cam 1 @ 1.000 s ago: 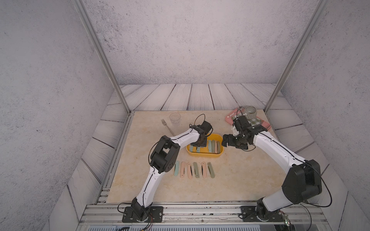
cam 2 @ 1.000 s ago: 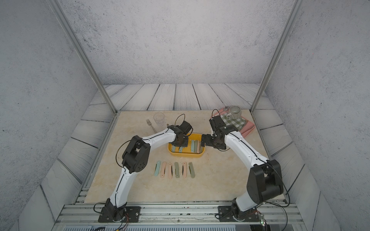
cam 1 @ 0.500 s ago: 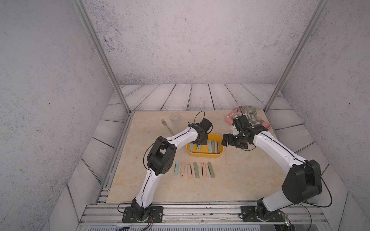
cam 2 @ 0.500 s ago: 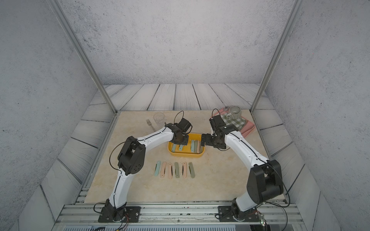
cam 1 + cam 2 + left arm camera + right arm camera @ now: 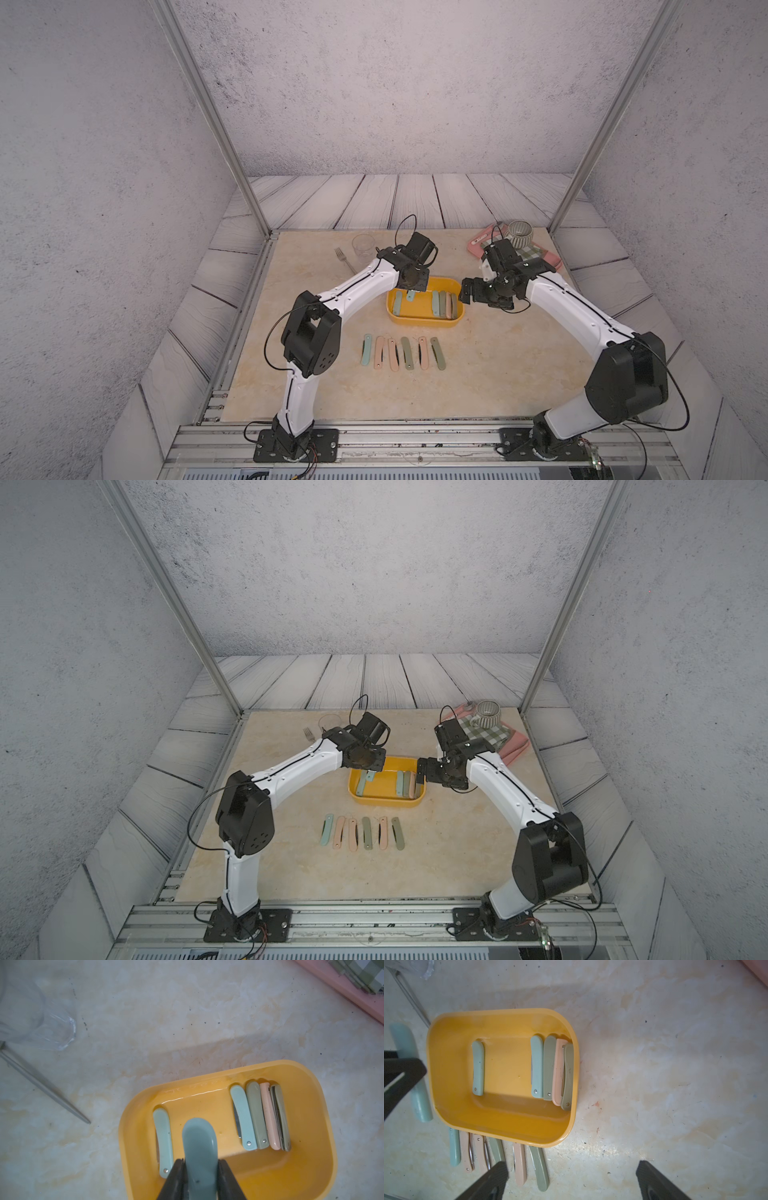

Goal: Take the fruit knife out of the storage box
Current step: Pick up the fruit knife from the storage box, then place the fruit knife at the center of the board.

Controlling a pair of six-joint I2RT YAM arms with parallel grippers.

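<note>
Starting at the near edge and working outward. Counted six folded knives [image 5: 406, 352] in a row on the worktop [image 5: 519, 365], side by side, with pale blue, pink and olive handles, just in front of the storage box [image 5: 422, 322] and apart from it.

Found the yellow box upright mid-worktop, between the two arms. Counted five folded knives on its floor: a lone pale knife [image 5: 164, 1140] toward the left arm's side, and a pack of four [image 5: 257, 1115] edge to edge against the wall on the right arm's side.

Noted the left fingers [image 5: 173, 1180] clamped on the teal fruit knife [image 5: 199, 1151], folded, gripped across the handle with the rounded end sticking out past the tips. Placed it, in both top views, above the box's left part, off the floor and next to the lone pale knife.

Noted the right fingers [image 5: 492, 1182] spread wide and holding nothing, raised beside the box's right end, outside the rim. Could not resolve any contact with the rim.

Logged farther back on the left a fork [image 5: 344, 259] and a clear glass [image 5: 363, 249] close together, the fork's handle end close to the box. Logged at the far right a pink tray [image 5: 476, 245] carrying a checked cloth [image 5: 530, 251] and a ribbed cup [image 5: 520, 233].
</note>
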